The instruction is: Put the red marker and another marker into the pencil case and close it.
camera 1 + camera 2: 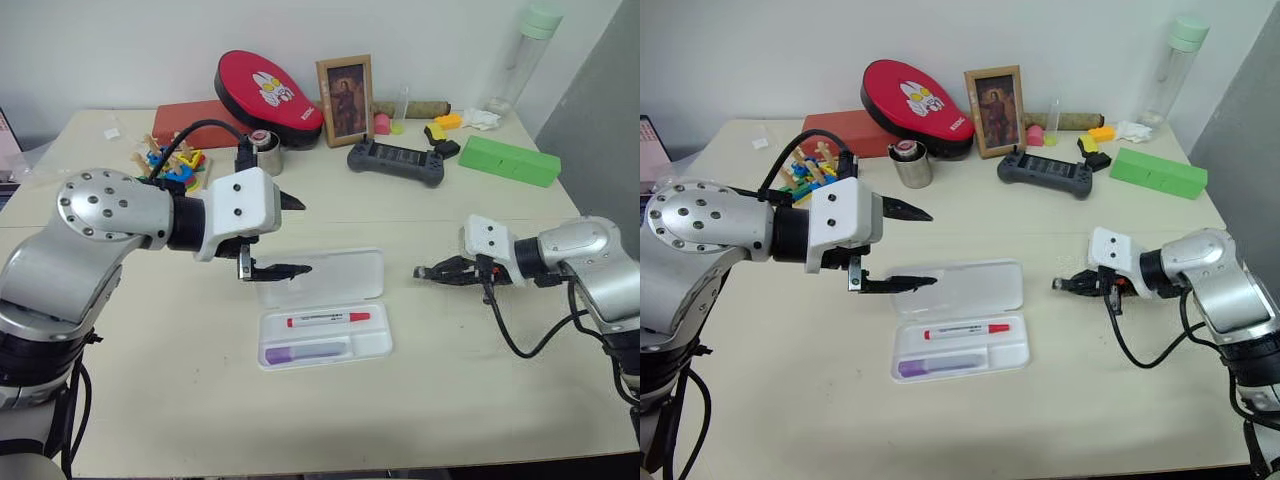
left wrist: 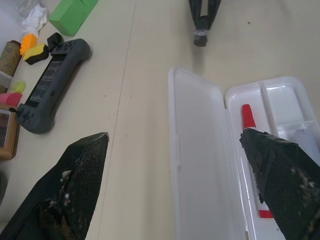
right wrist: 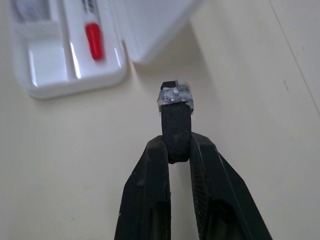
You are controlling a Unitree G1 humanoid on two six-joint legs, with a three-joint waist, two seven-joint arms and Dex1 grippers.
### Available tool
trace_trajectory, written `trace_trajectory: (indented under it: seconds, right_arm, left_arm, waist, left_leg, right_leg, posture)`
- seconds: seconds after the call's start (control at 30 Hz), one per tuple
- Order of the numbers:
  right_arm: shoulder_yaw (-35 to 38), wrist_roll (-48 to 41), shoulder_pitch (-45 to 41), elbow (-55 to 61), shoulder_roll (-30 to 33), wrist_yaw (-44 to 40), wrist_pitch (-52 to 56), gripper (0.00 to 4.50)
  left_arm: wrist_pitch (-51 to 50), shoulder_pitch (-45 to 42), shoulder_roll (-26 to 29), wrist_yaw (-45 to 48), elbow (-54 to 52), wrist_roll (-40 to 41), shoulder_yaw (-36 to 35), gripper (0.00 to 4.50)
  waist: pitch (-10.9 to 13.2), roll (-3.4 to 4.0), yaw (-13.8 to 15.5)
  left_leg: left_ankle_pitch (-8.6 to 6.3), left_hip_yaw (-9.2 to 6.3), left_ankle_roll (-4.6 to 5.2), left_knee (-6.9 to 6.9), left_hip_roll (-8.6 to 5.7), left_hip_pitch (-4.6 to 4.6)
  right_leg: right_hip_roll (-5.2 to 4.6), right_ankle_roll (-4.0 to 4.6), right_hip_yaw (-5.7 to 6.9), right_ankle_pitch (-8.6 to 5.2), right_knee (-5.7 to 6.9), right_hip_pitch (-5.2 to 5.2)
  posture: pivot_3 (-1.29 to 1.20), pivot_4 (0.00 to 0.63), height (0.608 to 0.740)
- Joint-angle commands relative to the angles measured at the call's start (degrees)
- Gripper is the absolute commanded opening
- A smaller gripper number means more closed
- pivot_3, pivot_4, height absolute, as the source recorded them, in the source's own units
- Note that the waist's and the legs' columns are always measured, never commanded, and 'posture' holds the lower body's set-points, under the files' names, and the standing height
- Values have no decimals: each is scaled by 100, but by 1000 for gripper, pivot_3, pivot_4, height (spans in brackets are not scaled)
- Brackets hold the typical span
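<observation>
The table (image 1: 450,400) held the pencil case (image 1: 325,310) near its middle, lid (image 1: 330,275) lying flat open on the far side of the tray. It looked like light, stiff, slick plastic, likely to skid if pushed, so the lid's free long edge seemed the place to lift and fold it over. The left gripper (image 1: 288,237) hung over the lid's left end with its jaws spread wide and empty. The right gripper (image 1: 432,271), well off to the case's right, was pinched nearly closed on a small black thing with a grey tip. Inside the tray lay the red marker (image 1: 328,319) and, nearer, the lilac highlighter (image 1: 305,352).
</observation>
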State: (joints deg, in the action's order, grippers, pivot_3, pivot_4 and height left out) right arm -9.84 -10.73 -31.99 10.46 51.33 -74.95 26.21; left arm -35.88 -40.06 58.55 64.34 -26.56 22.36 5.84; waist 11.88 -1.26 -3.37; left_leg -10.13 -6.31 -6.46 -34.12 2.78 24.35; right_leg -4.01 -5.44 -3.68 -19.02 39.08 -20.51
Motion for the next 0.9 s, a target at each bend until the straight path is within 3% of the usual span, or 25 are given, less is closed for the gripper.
trace_trajectory:
  seconds: [0.03,0.4,0.9]
  right_arm:
    - [135,-554,56,1084,-101,152,662,223]
    - [-285,-1048,104,1944,-804,944,1779,223]
    - [-606,-1092,744,1961,-643,1088,1737,223]
  left_arm:
    - [170,-26,57,-16,15,-124,-144,4500]
    - [223,-31,85,94,163,-182,-102,4500]
    - [240,-241,-62,317,413,-199,-16,4500]
  waist:
    - [0,0,4]
    - [-1,-1,19]
    - [-1,-1,25]
  left_leg:
    - [0,-1,0,0,0,0]
    - [0,-3,0,-5,0,1]
    - [0,-4,0,-6,0,1]
  right_leg:
    - [0,0,0,0,0,0]
    - [0,0,2,0,0,2]
    - [0,0,3,0,1,2]
  posture:
    - [0,150,740]
    - [0,150,740]
    - [0,150,740]
